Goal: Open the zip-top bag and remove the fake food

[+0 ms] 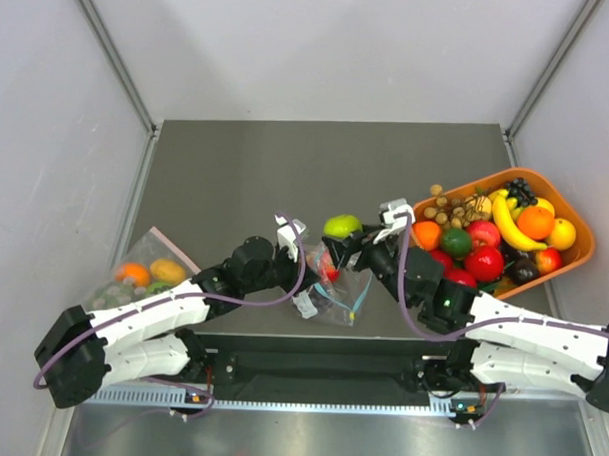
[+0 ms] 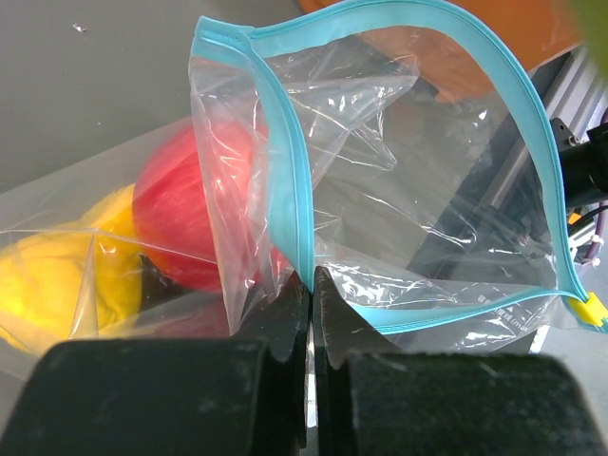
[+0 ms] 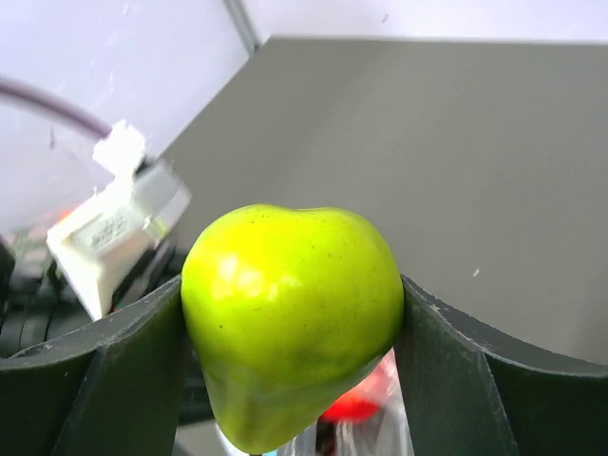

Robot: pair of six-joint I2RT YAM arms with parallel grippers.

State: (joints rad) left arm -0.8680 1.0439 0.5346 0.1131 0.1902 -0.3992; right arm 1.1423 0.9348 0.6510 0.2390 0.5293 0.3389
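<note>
The zip-top bag [image 1: 337, 289] lies near the table's front edge, its mouth open; its teal zip strip [image 2: 285, 190] shows close in the left wrist view. My left gripper [image 2: 311, 275] is shut on that strip at the mouth. A red apple [image 2: 185, 214] and a yellow lemon [image 2: 57, 285] sit inside the bag. My right gripper [image 1: 342, 237] is shut on the lime-green fruit [image 3: 290, 318] and holds it above the bag; the fruit also shows from above [image 1: 342, 226]. No grape bunch shows in the bag.
An orange tray [image 1: 576, 259] full of plastic fruit stands at the right. A second clear bag with a pinkish edge [image 1: 143, 272], holding orange and yellow pieces, lies at the left edge. Grey walls close in both sides.
</note>
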